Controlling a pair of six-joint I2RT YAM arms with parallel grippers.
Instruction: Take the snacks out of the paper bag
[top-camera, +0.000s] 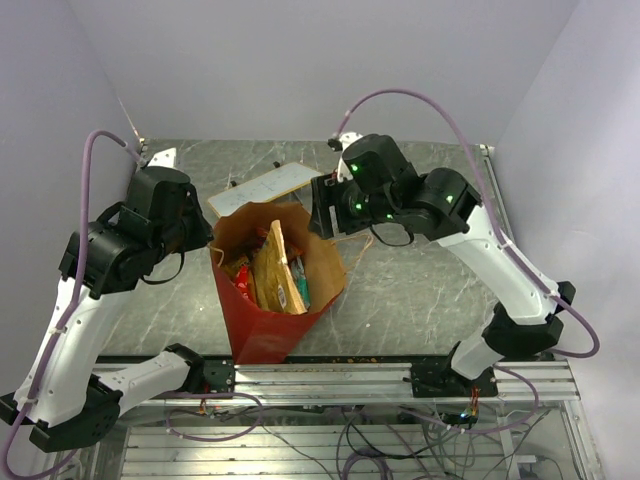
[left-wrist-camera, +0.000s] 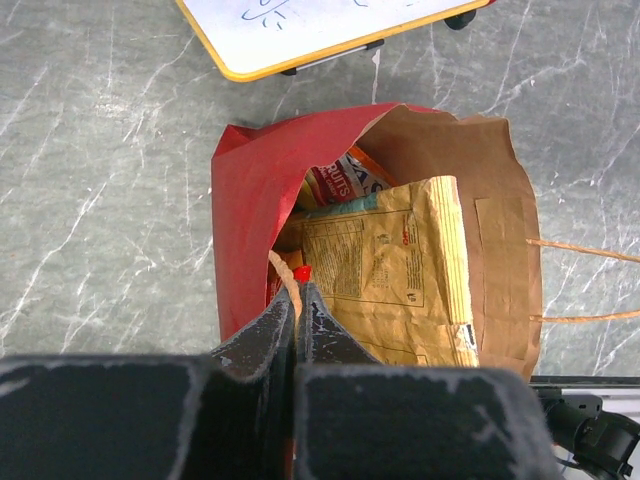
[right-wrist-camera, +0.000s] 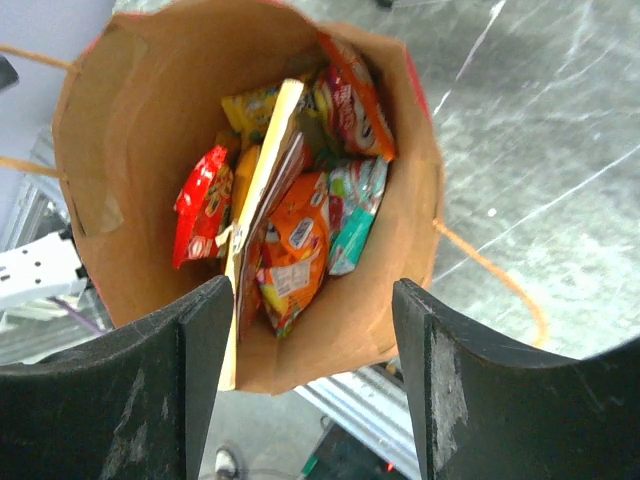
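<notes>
on the desk (top-camera: 420, 290), between the two arms, the bag (top-camera: 262, 335) stands upright with its mouth open and the snacks (right-wrist-camera: 350, 100) all inside it; i see none out yet. left jaws are pressed together at the bag's left rim, with the tan handle (left-wrist-camera: 284, 272) caught between them, which i read as bracing it. right jaws hang spread and empty over the mouth, looking down on the packets. i judge this as the reach for a first packet. next i'd lower the right jaws clear of the rim, straddle the orange packet (right-wrist-camera: 292, 250) or the tall yellow packet (left-wrist-camera: 400, 270), close, and lift straight up so the bag doesn't tip.
</notes>
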